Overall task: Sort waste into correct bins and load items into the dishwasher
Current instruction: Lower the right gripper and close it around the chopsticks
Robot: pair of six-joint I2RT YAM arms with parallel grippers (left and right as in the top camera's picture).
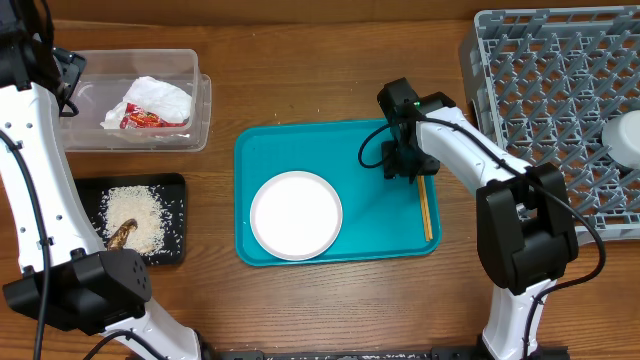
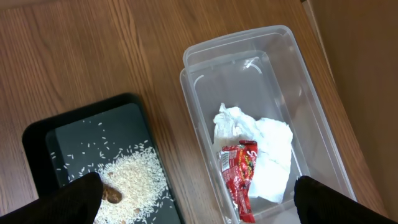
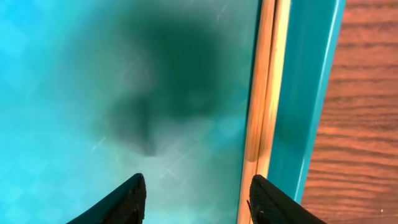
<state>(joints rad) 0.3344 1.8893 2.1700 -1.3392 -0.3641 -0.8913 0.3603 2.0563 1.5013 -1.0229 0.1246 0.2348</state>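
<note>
Waste looks dealt with, as far as you can see: the crumpled napkin (image 2: 267,149) and the red wrapper (image 2: 239,174) lie inside the clear tub (image 2: 292,56), and the rice (image 2: 134,174) with the brown scrap (image 2: 112,196) sits on the black tray (image 2: 37,134) beside it. Your left gripper (image 2: 208,199) hangs above those two bins with its jaws spread wide and nothing in them. Loading is only partly done. One white dish (image 1: 625,135) sits at the far edge of the grey dish rack (image 1: 540,90), cut off by the frame, so you cannot tell which piece it is. The round white plate (image 1: 296,215) and the chopsticks (image 3: 261,93) are on the teal tray (image 1: 300,140), the chopsticks lying tight along its right rim. Your right gripper (image 3: 196,202) is low over that spot, jaws partly spread and pinching nothing, with the sticks just at its rim-side finger. By my judgement they are the piece in hand, and the plate comes after.
</note>
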